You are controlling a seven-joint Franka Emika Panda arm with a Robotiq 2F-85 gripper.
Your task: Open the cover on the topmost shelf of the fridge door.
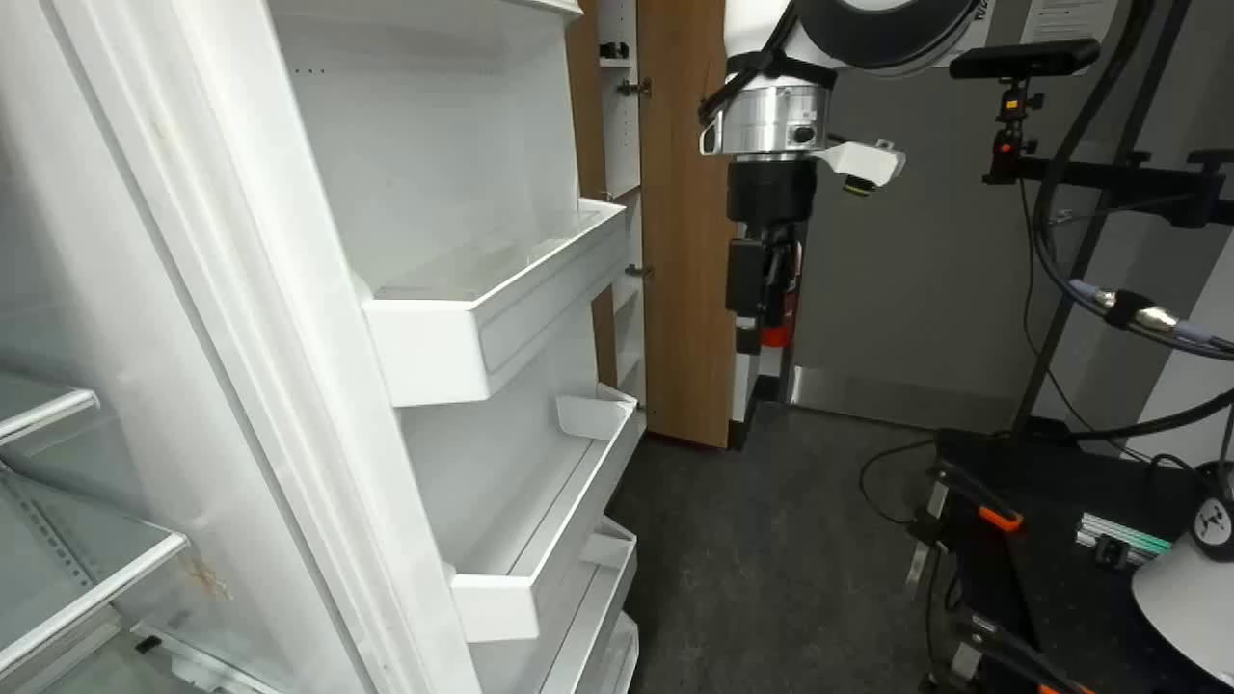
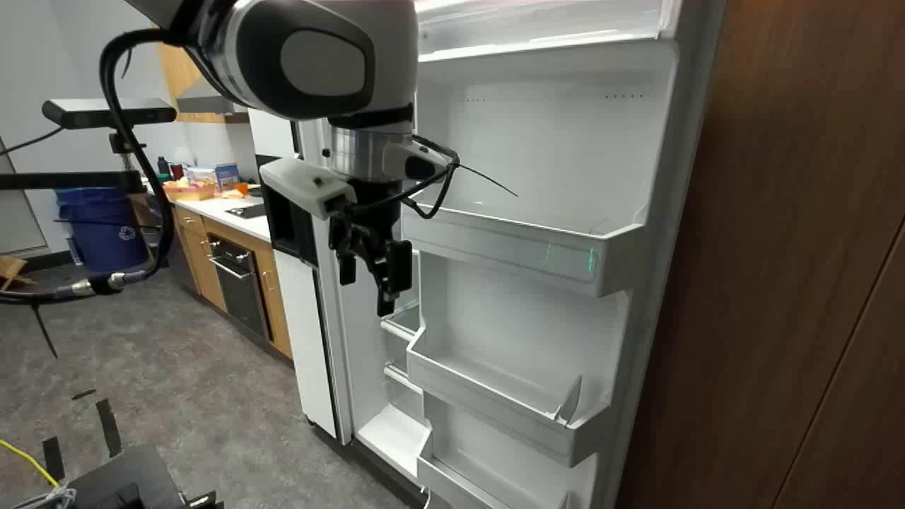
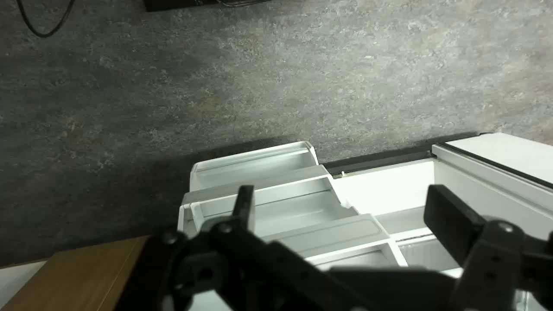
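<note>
The white fridge door [image 1: 434,125] stands open, its inner side showing several white bins, also in an exterior view [image 2: 551,162]. The clear cover [image 2: 544,28] of the topmost shelf is at the top edge of that view, partly cut off; it looks lowered. In the wrist view the cover is out of view; lower bins of the fridge door [image 3: 328,233] show between the fingers. My gripper [image 2: 366,286], also in an exterior view [image 1: 757,318] and the wrist view [image 3: 341,194], points down, open and empty. It is apart from the door and lower than the cover.
An upper door bin [image 1: 549,299] juts out beside the gripper, with lower bins [image 1: 578,501] under it. A brown wooden door [image 1: 686,222] stands behind. Fridge shelves [image 1: 87,598] are at the left. A black cart [image 1: 1080,598] and a camera stand [image 1: 1022,63] are at the right.
</note>
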